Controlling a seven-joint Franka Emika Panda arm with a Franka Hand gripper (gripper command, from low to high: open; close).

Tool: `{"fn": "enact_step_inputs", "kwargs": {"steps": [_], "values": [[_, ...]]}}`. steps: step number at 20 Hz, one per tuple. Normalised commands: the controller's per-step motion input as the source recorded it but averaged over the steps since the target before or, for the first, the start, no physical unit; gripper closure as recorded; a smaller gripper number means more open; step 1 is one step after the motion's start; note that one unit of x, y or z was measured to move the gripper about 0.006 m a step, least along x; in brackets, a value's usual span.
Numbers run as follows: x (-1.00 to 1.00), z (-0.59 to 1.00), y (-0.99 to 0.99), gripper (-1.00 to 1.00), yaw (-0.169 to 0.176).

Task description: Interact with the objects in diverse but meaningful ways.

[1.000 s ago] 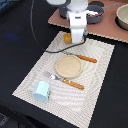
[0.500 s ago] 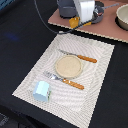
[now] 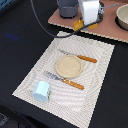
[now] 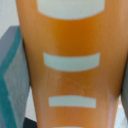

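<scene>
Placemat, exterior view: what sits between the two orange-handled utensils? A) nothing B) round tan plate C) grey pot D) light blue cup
B: the round tan plate lies mid-placemat, with the knife on its far side and the fork on its near side; the light blue cup sits apart, near the mat's front corner.

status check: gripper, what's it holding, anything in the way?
Gripper shut on an orange-yellow object, identity unclear. Held above placemat's far edge. Nothing blocking visible.
</scene>
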Motion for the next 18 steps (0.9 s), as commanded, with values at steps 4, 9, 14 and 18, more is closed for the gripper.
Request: {"fn": "enact_step_inputs", "kwargs": {"steps": [4,9,14,18], "values": [[0.73,0.33,-0.77,1.00,-0.050],[0.62,0.17,-0.63,1.00,-0.051],[0.20,-0.18,-0.36,1.00,-0.022],[0.01,-0.38,-0.29,1.00,0.000]]}}
